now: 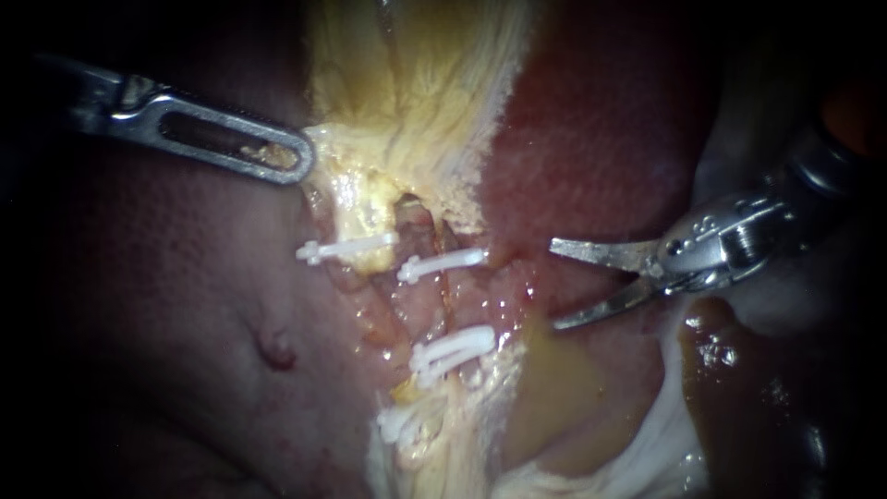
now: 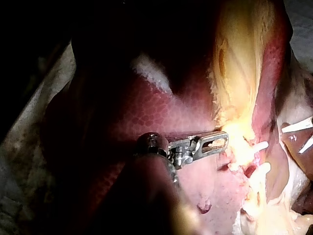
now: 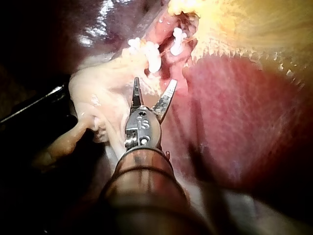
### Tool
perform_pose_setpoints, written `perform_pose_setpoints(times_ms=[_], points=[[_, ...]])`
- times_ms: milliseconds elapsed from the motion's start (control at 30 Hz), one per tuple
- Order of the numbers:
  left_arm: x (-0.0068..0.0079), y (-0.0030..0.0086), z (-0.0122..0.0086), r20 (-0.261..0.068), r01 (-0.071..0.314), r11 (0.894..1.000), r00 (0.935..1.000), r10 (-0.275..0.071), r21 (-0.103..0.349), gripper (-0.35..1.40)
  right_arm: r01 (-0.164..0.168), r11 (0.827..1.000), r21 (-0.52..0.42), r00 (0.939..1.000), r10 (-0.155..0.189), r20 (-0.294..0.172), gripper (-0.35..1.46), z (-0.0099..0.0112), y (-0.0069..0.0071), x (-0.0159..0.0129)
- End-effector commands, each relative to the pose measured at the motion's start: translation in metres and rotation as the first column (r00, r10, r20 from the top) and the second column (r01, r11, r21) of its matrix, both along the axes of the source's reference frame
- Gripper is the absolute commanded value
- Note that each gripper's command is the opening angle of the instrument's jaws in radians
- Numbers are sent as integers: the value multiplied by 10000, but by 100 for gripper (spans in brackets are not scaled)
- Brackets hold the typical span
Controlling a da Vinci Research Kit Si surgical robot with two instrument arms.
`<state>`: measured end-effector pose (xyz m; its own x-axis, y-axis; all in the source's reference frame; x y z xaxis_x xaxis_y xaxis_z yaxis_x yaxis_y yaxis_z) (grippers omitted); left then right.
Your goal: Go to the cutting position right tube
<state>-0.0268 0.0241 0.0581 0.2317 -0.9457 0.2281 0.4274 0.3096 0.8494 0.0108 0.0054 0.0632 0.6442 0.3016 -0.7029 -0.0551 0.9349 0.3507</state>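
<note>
My right instrument (image 1: 554, 285) comes in from the right with its two blades open over the dark red liver (image 1: 601, 139). Its tips stand apart from the tissue, just right of the clipped tubes. The right tube (image 1: 445, 305) runs between an upper white clip (image 1: 442, 263) and a lower white clip (image 1: 453, 351). In the right wrist view the open blades (image 3: 154, 83) point at a clip (image 3: 154, 61) a short way ahead. My left instrument (image 1: 300, 157) is shut on the pale yellow gallbladder (image 1: 416, 83) edge and is seen again in the left wrist view (image 2: 222, 141).
Another white clip (image 1: 346, 248) sits on the left tube, and a further clip (image 1: 397, 425) lies low in the pale fatty tissue. Yellow-brown fluid (image 1: 564, 388) pools below the blades. Pink liver surface (image 1: 185, 351) fills the left side.
</note>
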Motion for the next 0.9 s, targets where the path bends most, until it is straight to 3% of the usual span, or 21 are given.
perform_pose_setpoints(times_ms=[33,200,567,733,900], points=[[0,-1,1,-8,-2,10000,10000,2,-3,-35,31,10000,39,10000,-31,-33,145,0,0,1],[0,0,3,-7,-5,10000,10000,5,-4,-35,393,9962,781,9986,-364,-388,145,2,-2,6],[0,-1,3,-7,-4,10000,10000,4,-6,-35,721,9498,3044,9962,-535,-690,141,33,-22,25],[0,-1,3,-8,-4,10000,10000,4,-8,-35,1084,9257,3625,9932,-852,-795,136,56,-32,31],[0,-1,3,-8,-5,10000,10000,5,-9,-35,1448,9104,3875,9895,-1343,-540,131,70,-33,37]])
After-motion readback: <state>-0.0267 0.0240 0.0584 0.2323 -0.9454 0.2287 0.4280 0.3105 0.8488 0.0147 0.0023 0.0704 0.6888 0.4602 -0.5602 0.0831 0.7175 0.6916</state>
